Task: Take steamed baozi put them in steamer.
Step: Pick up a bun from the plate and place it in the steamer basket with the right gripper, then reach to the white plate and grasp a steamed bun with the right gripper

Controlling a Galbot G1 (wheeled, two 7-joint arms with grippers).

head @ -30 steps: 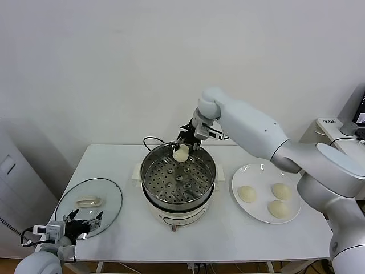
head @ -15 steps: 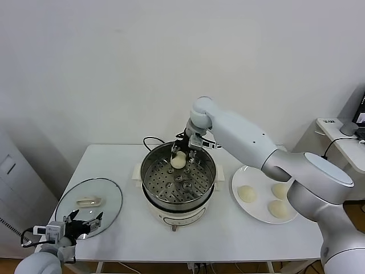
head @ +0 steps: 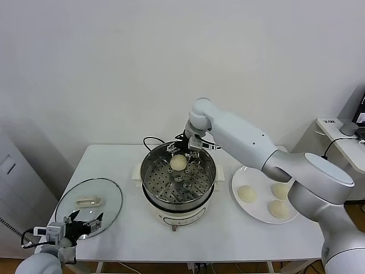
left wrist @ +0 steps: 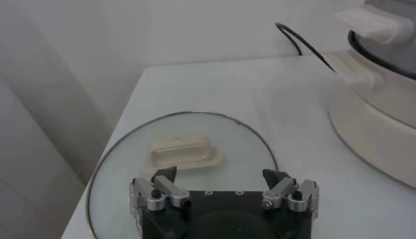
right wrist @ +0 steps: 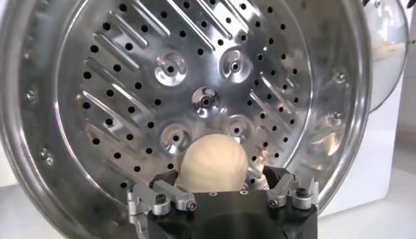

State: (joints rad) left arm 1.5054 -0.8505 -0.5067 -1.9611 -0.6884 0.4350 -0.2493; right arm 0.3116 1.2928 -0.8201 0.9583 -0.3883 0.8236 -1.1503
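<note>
- Right pincer (head: 181, 154): at centre of frame, inside the steamer (head: 178, 201) over its rear portion; fingers spread apart either side of one baozi (head: 178, 162) on the perforated tray (right wrist: 130, 97), grip not confirmed.
- Remaining baozi: three on the white plate (head: 259, 214), right of frame.
- Left pincer (left wrist: 224, 191): lower left, fingers apart, above the glass lid (head: 108, 197) on the table (head: 228, 240).
</note>
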